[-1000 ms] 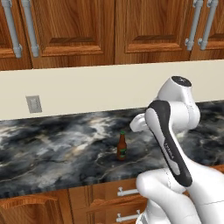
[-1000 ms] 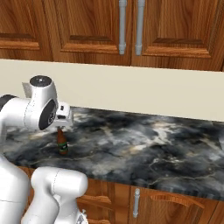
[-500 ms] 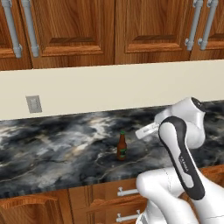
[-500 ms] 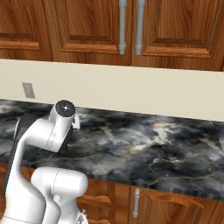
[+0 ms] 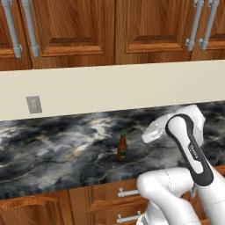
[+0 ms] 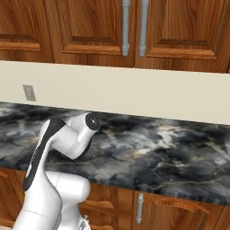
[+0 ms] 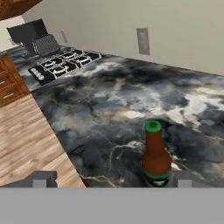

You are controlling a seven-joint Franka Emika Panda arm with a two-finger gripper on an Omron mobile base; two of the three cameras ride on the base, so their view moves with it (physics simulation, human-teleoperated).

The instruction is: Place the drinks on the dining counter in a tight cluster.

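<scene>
Now | slim brown beer bottle point(image 7: 155, 159), green cap, upright | marbled black-grey stone counter point(image 7: 100, 109) | end effector point(image 7: 109, 180) wide, empty

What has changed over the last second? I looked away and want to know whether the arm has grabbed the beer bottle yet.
No grab yet. The arm folded lower and swung away from the beer bottle; the open gripper now looks at it from close by, not touching. The bottle stayed upright on the marbled counter.
</scene>
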